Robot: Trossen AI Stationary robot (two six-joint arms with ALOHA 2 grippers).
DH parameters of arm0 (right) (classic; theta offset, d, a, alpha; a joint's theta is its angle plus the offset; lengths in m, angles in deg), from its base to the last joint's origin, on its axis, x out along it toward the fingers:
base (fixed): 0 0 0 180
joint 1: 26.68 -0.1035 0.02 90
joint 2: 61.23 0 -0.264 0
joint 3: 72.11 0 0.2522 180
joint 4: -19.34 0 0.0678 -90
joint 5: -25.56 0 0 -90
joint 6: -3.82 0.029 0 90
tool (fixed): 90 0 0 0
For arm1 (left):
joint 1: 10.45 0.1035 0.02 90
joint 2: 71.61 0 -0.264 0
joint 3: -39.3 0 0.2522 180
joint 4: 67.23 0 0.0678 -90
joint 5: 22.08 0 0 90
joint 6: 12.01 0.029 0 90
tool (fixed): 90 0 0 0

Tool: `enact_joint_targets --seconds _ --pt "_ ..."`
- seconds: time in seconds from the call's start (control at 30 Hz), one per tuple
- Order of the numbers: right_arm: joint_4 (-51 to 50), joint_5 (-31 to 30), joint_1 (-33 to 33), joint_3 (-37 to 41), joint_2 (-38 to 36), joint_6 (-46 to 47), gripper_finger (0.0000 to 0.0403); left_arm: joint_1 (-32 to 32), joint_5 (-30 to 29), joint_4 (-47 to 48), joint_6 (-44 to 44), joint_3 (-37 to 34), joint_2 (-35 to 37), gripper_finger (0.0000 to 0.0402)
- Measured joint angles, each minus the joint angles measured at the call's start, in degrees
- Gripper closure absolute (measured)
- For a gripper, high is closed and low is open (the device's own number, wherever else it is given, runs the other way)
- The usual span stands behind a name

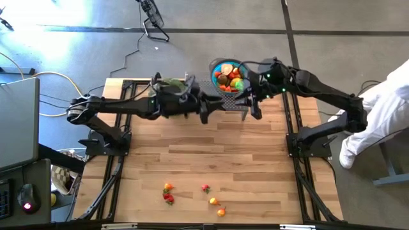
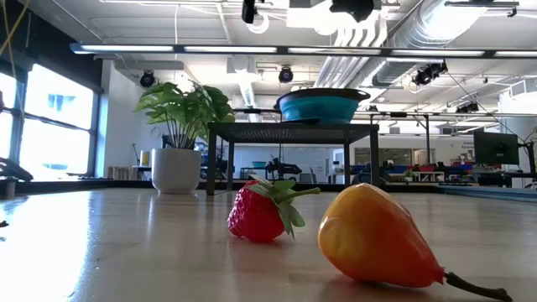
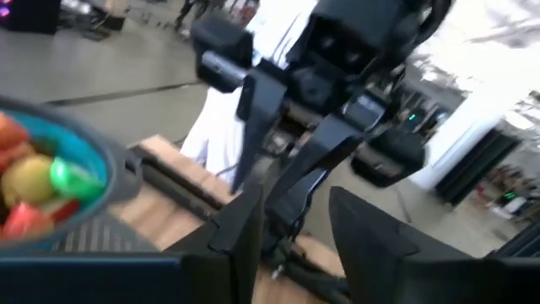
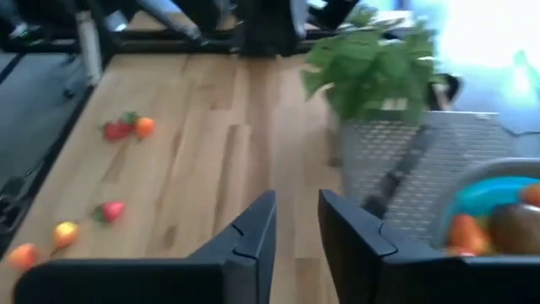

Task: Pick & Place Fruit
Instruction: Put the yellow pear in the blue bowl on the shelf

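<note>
1. Pale wooden planks form the table top [image 1: 211, 160], which sits in a dark metal frame on a grey floor; the low view shows a large open workshop with ceiling pipes and strip lights behind it.
2. At the far edge of the table stands a perforated metal rack [image 2: 289, 130]. A blue bowl [image 1: 229, 75] sits on it, filled with toy fruit in red, orange, yellow and green.
3. Left of the rack on the far side is a bushy green plant [image 2: 185, 107] in a white pot.
4. More fruit [image 1: 192, 195] lies loose on the near part of the table, well apart from the bowl: small red and orange pieces in a scattered row.
5. In the low view, a red strawberry [image 2: 260, 211] with green leaves lies just beside a yellow-orange pear-shaped piece [image 2: 377, 239] with a dark stem.
6. The left gripper [image 1: 204, 110] reaches in from the left and hangs over the far middle of the table, near the rack. In its wrist view its two fingers [image 3: 240, 228] stand a narrow gap apart with nothing between them.
7. The right gripper [image 1: 254, 105] reaches in from the right, close to the bowl and facing the left one. Its fingers [image 4: 257, 232] also stand a narrow gap apart, holding nothing.
8. A person's white trouser leg shows at the right edge of the high view, off the table.
</note>
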Motion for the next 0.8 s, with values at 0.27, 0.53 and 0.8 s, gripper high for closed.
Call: enact_joint_targets --seconds 0.27,0.53,0.8 --pt "-6.93 -0.04 -5.44 0.00 -0.38 0.17 0.0366 -8.24 -6.83 7.33 -0.06 0.00 0.00 0.0310" --pt "-11.86 0.16 -7.79 0.00 -3.25 1.97 0.0399 -15.88 -10.70 14.95 -8.03 0.00 0.00 0.0344" --pt "-12.29 -0.17 -7.93 0.00 -5.82 1.76 0.0399 -24.65 -18.50 20.48 -18.01 0.00 0.00 0.0384"
